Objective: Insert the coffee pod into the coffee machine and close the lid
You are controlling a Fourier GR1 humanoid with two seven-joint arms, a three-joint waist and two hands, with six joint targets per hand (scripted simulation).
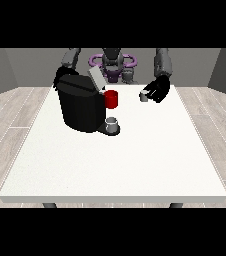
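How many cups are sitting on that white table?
1. The red part of the black coffee machine, at its right in the view, is its pod holder, not a cup. A small grey cup sits on the machine's tray in front. The machine may hide others.

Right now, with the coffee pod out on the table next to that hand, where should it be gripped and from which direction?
Judging from this view, grip the coffee pod across its round side wall, coming down from above. It looks like a short upright cup on the white table, so the sides are the exposed part. The hand at the view's right already sits beside it; whether it touches the pod I cannot tell.
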